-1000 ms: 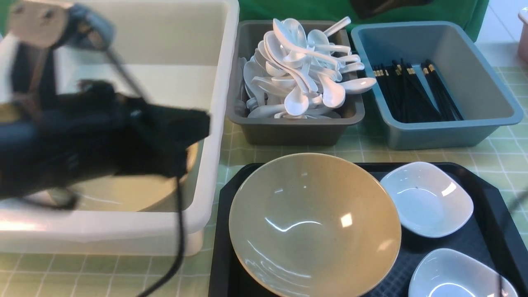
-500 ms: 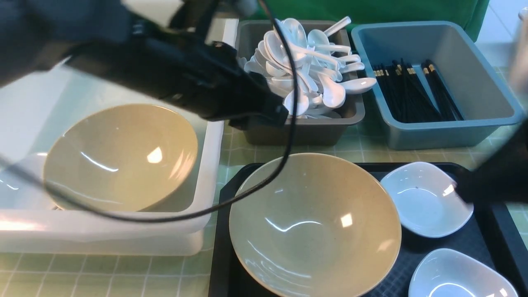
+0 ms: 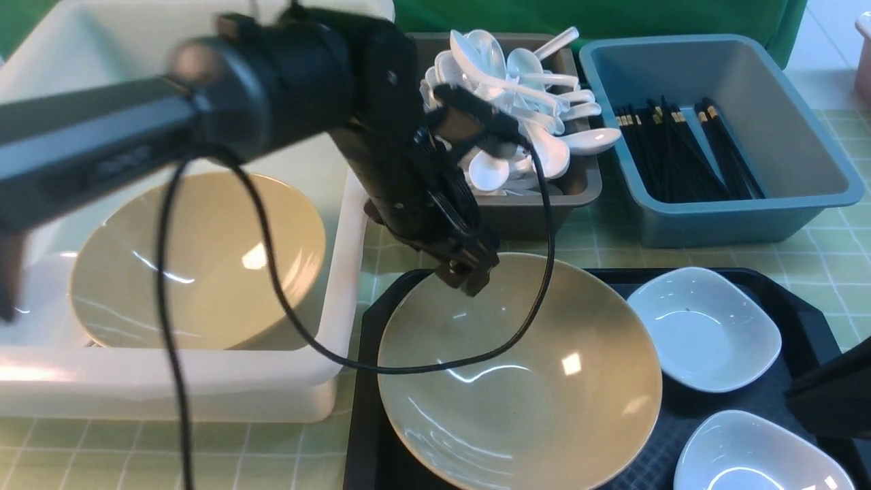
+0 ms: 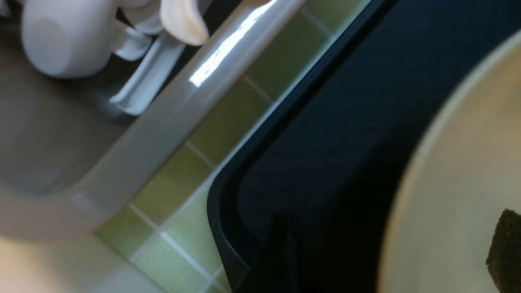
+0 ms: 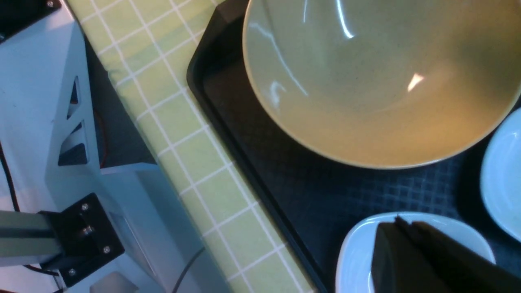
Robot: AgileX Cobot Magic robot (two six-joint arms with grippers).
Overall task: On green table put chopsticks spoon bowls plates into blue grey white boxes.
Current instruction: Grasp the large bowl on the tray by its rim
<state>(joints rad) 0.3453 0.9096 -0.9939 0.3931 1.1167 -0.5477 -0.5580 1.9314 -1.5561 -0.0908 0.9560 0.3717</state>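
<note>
**Left tool astride the bowl's far rim**

Much is hidden from us. The left arm sweeps blurred across the front view and covers part of the white tub and a corner of the grey box. Its black cable loops over the bowl. The right tool is only a dark wedge, cut off by the frame at the near right corner of the tray. Its own wrist view shows it above the nearer dish, and it is closed. The left wrist view is smeared.

The left tool stands open at the tray's far left side. One finger is over bare tray outside the bowl and the other is inside it, with the rim between them. We cannot make out any contact.

The bowl sits mouth up on the left half of the tray. The nearer dish and the farther dish are on the tray's right half.

Beyond the tray, the grey box is heaped with spoons, their handles pointing many ways. Right of it, the blue box holds the chopsticks. They lie lengthwise, gold-banded ends away from the tray.

Left of the tray, the white tub holds a second bowl. Everything rests on the green checked tabletop.
</note>
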